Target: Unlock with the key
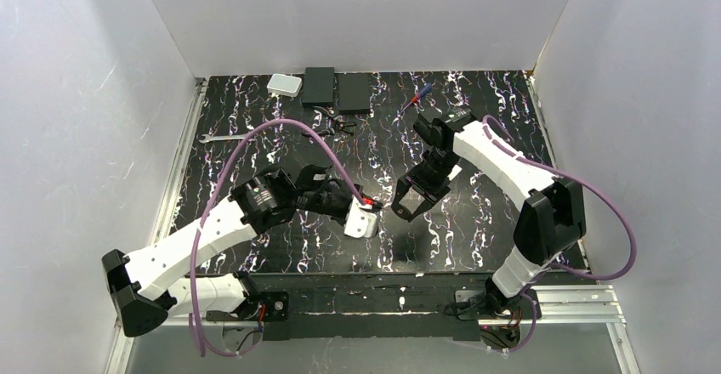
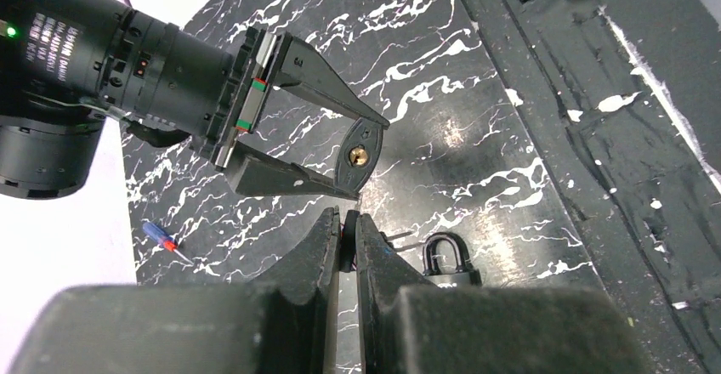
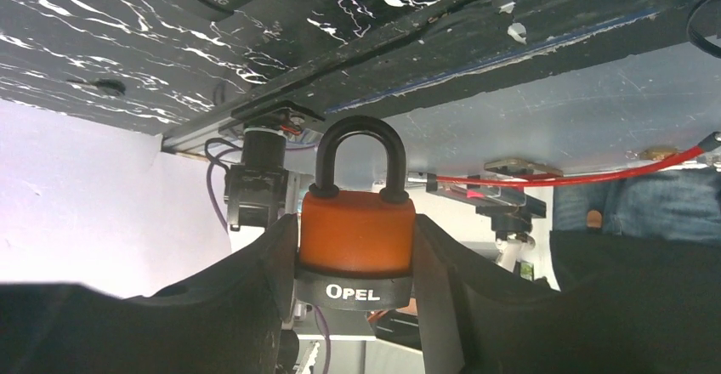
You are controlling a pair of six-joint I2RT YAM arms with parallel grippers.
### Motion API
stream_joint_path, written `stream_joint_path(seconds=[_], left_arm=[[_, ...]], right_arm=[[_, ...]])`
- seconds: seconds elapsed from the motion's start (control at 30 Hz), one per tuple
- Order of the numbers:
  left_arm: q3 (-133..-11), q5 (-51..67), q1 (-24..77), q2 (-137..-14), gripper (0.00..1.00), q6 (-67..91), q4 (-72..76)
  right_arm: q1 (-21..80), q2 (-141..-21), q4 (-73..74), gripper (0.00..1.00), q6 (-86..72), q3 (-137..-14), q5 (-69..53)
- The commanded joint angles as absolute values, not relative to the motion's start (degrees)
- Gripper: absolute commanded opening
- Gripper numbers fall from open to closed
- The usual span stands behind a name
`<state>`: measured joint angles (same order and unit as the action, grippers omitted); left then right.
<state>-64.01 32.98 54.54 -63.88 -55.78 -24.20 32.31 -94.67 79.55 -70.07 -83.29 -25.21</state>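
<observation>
black-headed key [image 1: 368, 200] in left tool [image 2: 347, 218] faces padlock [image 3: 357, 231].

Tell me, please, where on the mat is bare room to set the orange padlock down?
Free: the mat along its near edge; the far right corner, past the screwdriver. Crowded: the far middle, around the black boxes and white box.

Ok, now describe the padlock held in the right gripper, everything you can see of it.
The padlock has an orange body, plastic-looking, a black band at its base printed OPEL in white, and a black arched shackle, closed with both legs in the body. It is held in the air, clamped on two sides between the right gripper's fingers. In the left wrist view its brass keyhole shows, with nothing in it.
</observation>
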Motion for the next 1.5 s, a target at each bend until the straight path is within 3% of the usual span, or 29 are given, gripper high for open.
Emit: stream_joint_path(seconds=[0.0,1.47], left_arm=[[-66.7,28.9,56.4,-64.6,0.00,-57.5,-24.1],[-64.2,23.3,61.8,-68.7,0.00,-57.6,-18.5]], right_arm=[[32.0,-91.1,81.7,0.01,-73.9,-83.4,-24.1],[32.0,-90.0,81.7,0.01,-74.3,-81.9,-24.8]])
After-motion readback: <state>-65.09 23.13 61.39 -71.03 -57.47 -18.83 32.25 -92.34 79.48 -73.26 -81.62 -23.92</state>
